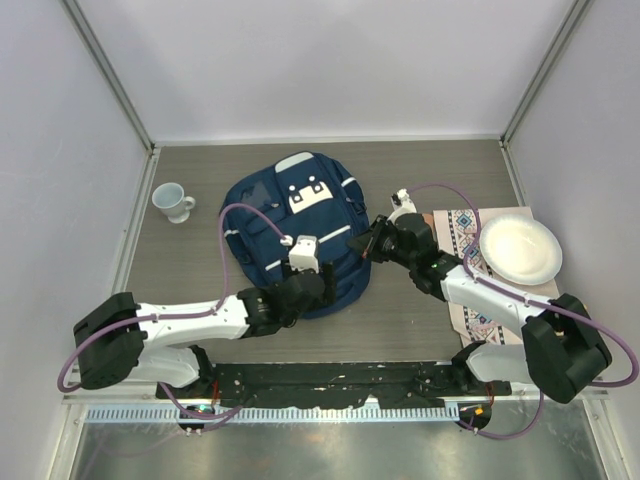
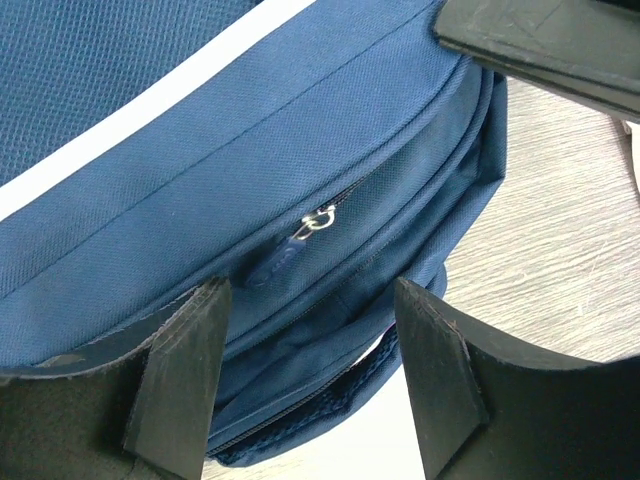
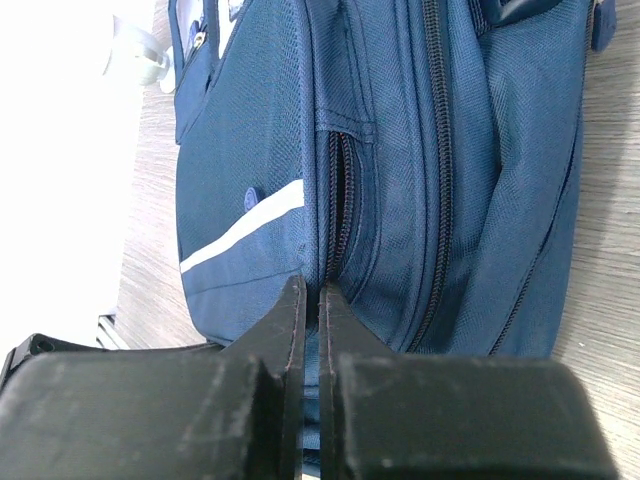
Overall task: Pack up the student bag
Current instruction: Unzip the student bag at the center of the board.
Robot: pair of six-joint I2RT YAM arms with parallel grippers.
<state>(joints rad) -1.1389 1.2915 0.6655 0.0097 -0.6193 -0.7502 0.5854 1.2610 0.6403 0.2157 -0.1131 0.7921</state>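
The student bag (image 1: 262, 203), navy with white stripes and a white patch, lies flat mid-table. My left gripper (image 1: 322, 278) hovers open at its near right edge. In the left wrist view the open jaws (image 2: 310, 295) stand either side of a pocket seam, just below a silver zipper pull (image 2: 318, 218), with nothing between them. My right gripper (image 1: 368, 245) meets the bag's right side. In the right wrist view it (image 3: 311, 290) is shut, its tips pinched on the bag's fabric (image 3: 480, 150) at the lower end of a partly open zipper (image 3: 340, 200).
A white cup (image 1: 173, 201) stands left of the bag. To the right lies a patterned cloth (image 1: 462, 235) with a white plate (image 1: 520, 250) on it. Grey walls enclose the table on three sides.
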